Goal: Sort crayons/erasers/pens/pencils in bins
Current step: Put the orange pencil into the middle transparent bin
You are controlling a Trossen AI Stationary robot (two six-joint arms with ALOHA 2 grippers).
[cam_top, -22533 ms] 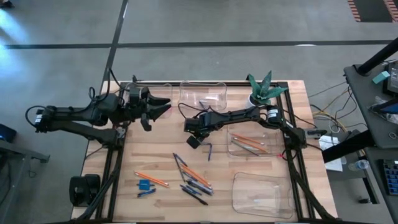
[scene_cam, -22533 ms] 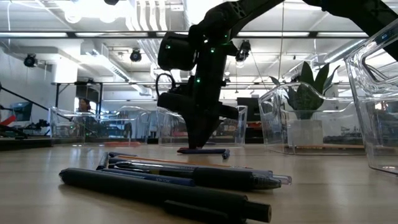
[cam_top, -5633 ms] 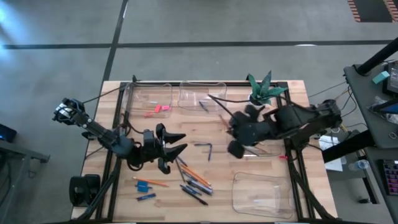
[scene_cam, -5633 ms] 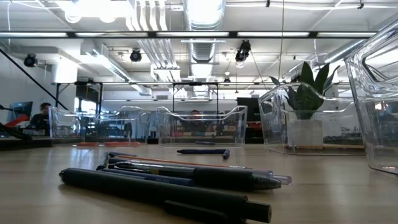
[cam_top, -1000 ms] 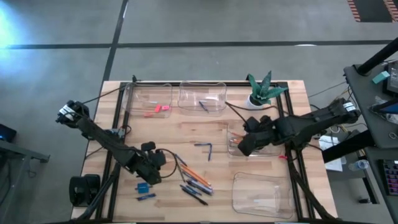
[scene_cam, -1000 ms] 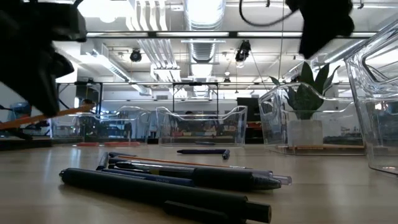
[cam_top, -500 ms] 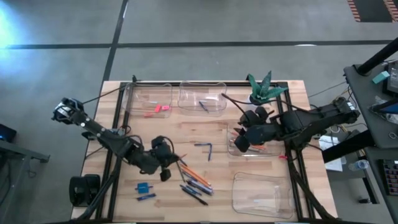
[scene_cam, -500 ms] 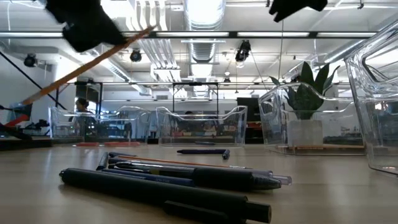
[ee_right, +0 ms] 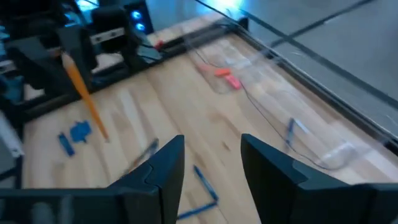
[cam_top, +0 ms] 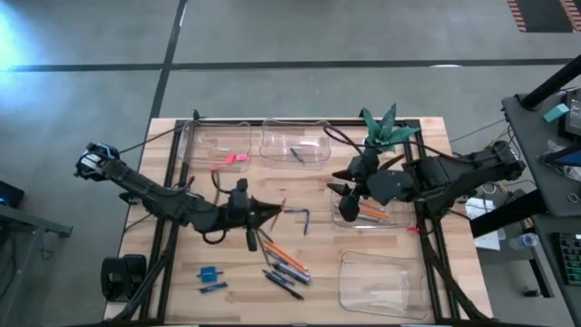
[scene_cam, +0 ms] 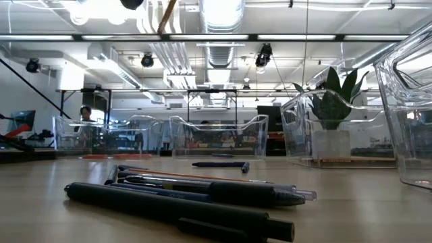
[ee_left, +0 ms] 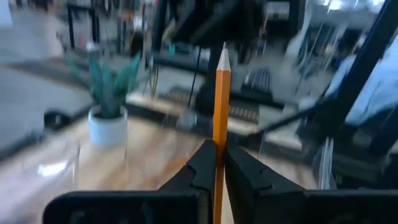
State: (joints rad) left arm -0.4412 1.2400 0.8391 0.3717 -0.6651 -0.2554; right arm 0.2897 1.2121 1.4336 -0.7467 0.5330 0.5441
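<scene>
Left gripper (cam_top: 269, 213) holds a pencil (cam_top: 280, 208) above the table (cam_top: 318, 195).

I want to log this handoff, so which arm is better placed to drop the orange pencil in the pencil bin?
Right. The left gripper is shut on the orange pencil above mid-table. The right gripper is open and empty, beside the pencil bin.

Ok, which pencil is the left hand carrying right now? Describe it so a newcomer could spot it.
Start at the wooden table and follow the left arm to its hand near the middle. The pencil is orange, pinched between its fingers, sharpened tip pointing outward. Unlike the loose pencils lying flat below, it is held off the table.
</scene>
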